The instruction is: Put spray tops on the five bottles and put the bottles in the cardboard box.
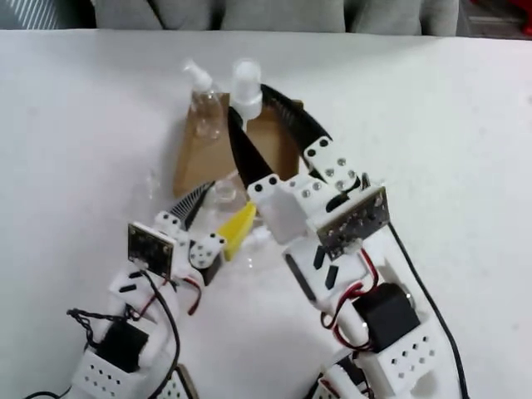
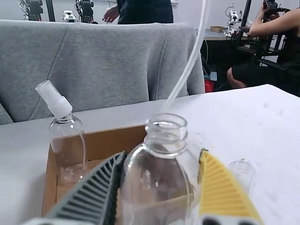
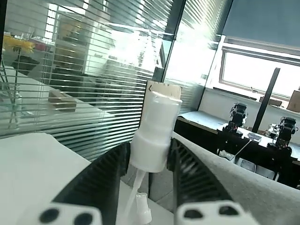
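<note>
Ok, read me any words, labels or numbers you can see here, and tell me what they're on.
None can be read.
The bottle, spray top and box are plain.
The circuit board may bear tiny marks, too small to read.

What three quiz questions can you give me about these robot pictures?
1. True or false: the bottle in the left gripper has a top on.
2. The right gripper holds: A) a spoon B) a spray top C) a sponge.
3. Fill in: the capped bottle stands in the ___.
Key: 1 false; 2 B; 3 box.
</note>
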